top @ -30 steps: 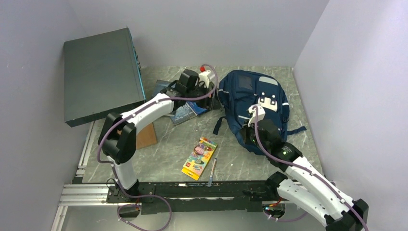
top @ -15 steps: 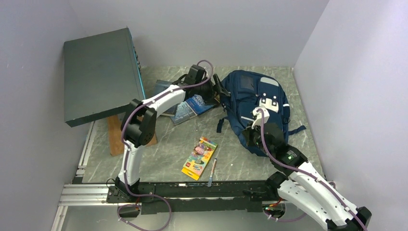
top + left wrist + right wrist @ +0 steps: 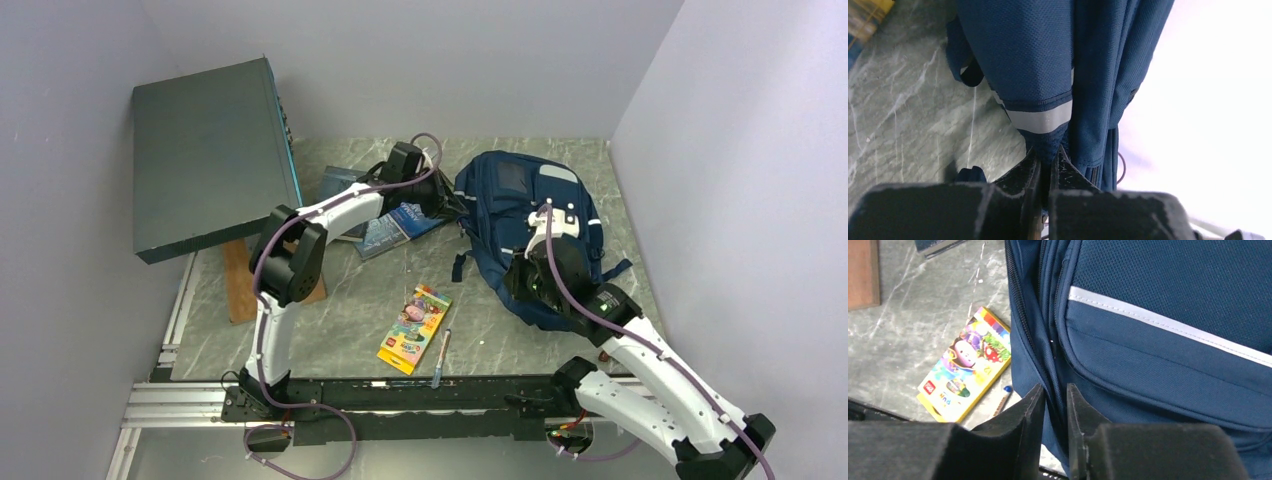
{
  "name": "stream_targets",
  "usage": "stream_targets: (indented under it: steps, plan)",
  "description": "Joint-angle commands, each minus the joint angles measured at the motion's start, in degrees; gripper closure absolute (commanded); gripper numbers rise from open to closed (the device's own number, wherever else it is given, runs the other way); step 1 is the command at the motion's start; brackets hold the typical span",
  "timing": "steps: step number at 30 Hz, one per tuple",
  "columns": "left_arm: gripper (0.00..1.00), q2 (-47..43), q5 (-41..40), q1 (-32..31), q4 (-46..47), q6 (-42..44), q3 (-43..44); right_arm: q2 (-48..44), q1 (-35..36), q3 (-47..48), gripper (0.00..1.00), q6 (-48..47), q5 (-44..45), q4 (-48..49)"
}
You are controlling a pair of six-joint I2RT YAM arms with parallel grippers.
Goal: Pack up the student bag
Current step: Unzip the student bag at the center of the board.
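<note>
The student bag (image 3: 500, 215) lies on our surface (image 3: 350, 300), far right. Our left pincer (image 3: 1049, 152) is clenched on its striped edge. Our right pincer (image 3: 1055, 390) straddles the zip seam, barely parted; whether it grips, we cannot tell.

left gripper (image 3: 1047, 155): tips buried in a fold of the student bag (image 3: 1048, 60). From above, my left arm (image 3: 330, 210) covers them.
right gripper (image 3: 1054, 390): narrow gap with bag fabric in it. Can't tell if I'm pinching or only straddling the seam. From above, it's under my right arm (image 3: 600, 310).
student bag: cropped in both wrist views.
left wrist view, right side: blown out white.
yellow corner (image 3: 865, 15): cropped, blurred, can't identify.
pen (image 3: 1003, 399): the whole of it shows from above.
wooden board (image 3: 238, 282): far end under the grey box (image 3: 210, 150).
books (image 3: 398, 222): partly under my left arm, titles too small.
crayon box (image 3: 415, 328): print unreadable.
</note>
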Motion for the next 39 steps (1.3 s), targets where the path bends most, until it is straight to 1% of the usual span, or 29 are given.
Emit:
stream_targets:
  steps: [1, 3, 5, 8, 12, 14, 16, 17, 19, 21, 23, 24, 25, 28, 31, 39]
  plan:
    - [1.0, -8.8, 9.7, -0.4, 8.7, -0.6, -4.6, 1.1, -0.1, 7.1, 0.68, 9.8, -0.4, -6.8]
    - [1.0, -10.4, 9.9, -0.4, 10.1, 0.3, -6.6, 1.2, -0.1, 8.8, 0.59, 11.9, -1.9, -8.5]
    - [1.0, -11.8, 10.1, -0.4, 10.3, 1.0, -7.9, 1.6, -0.1, 10.7, 0.52, 13.9, -3.4, -10.1]
    - [1.0, -13.4, 11.6, -0.5, 12.6, -0.6, -9.9, 0.6, -0.1, 12.6, 0.5, 17.7, -5.4, -9.4]
    - [1.0, -14.7, 12.5, -0.8, 14.6, -2.9, -11.9, 1.0, 0.3, 9.4, 0.52, 24.2, -14.7, 2.7]
    - [1.0, -15.2, 13.0, -0.9, 16.2, -5.0, -13.5, 2.5, 2.2, 5.7, 0.53, 29.0, -15.9, 10.7]
    - [1.0, -15.6, 13.8, -1.0, 17.9, -6.2, -14.9, 5.4, 5.1, 4.6, 0.53, 32.3, -12.9, 14.8]
    - [1.0, -15.9, 14.0, -1.0, 17.7, -6.3, -15.3, 7.0, 7.8, 5.0, 0.52, 32.8, -10.3, 16.0]
    - [1.0, -16.1, 14.2, -1.1, 18.0, -6.5, -15.9, 9.6, 12.7, 5.8, 0.5, 32.9, -3.2, 19.2]
    - [1.0, -15.9, 15.0, -1.1, 17.5, -6.8, -15.5, 12.2, 15.9, 7.2, 0.5, 33.2, 3.5, 19.0]
    - [1.0, -15.5, 15.9, -1.1, 16.1, -6.4, -14.5, 15.2, 16.7, 8.9, 0.5, 34.2, 7.6, 16.5]
    - [1.0, -15.4, 15.9, -1.2, 14.8, -5.9, -14.0, 17.4, 17.0, 9.7, 0.52, 36.0, 10.0, 14.4]
    - [1.0, -15.4, 15.8, -1.2, 13.6, -5.5, -13.7, 18.9, 17.3, 10.3, 0.54, 35.9, 11.6, 13.3]
    - [1.0, -15.3, 16.0, -1.2, 13.0, -5.8, -13.8, 23.3, 19.4, 12.0, 0.58, 38.1, 19.5, 8.5]
    - [1.0, -15.0, 16.3, -1.2, 12.1, -6.4, -14.0, 25.9, 22.3, 11.9, 0.58, 41.0, 28.7, 5.8]
    - [1.0, -14.7, 17.0, -1.7, 10.5, -6.8, -13.4, 31.4, 24.1, 12.8, 0.55, 45.1, 43.4, 4.4]
